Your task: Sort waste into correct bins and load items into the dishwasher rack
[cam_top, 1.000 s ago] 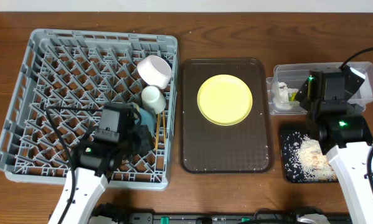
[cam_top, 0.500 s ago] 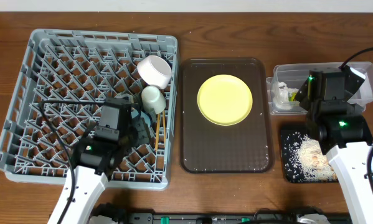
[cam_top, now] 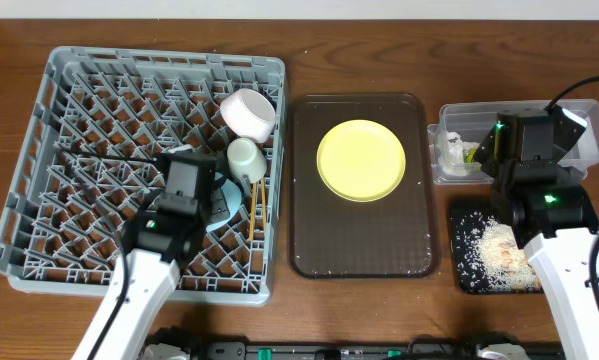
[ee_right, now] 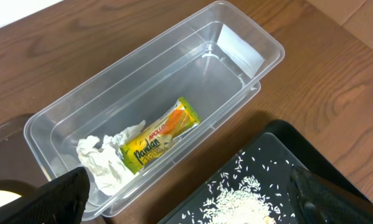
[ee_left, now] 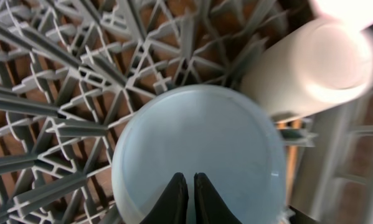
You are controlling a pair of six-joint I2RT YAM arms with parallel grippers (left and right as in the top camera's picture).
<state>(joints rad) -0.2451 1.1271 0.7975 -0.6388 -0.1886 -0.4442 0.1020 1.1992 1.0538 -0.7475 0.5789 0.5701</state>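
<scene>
Blue dish sits at four o'clock in the rack (cam_top: 99, 110), left gripper (ee_left: 186, 194) pressed together, empty, above it. Right gripper (ee_right: 192, 200) spread over the tub (ee_right: 233, 46). Plate (cam_top: 361, 160) likely loads next, needing an edge grip.

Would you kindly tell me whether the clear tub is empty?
Not empty: the tub holds a crumpled napkin and a yellow wrapper at one end.

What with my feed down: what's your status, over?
Left end effector shut, above blue dish in rack. Right end effector open, near tub. Plate on tray, unloaded. Nothing seen blocking.
</scene>
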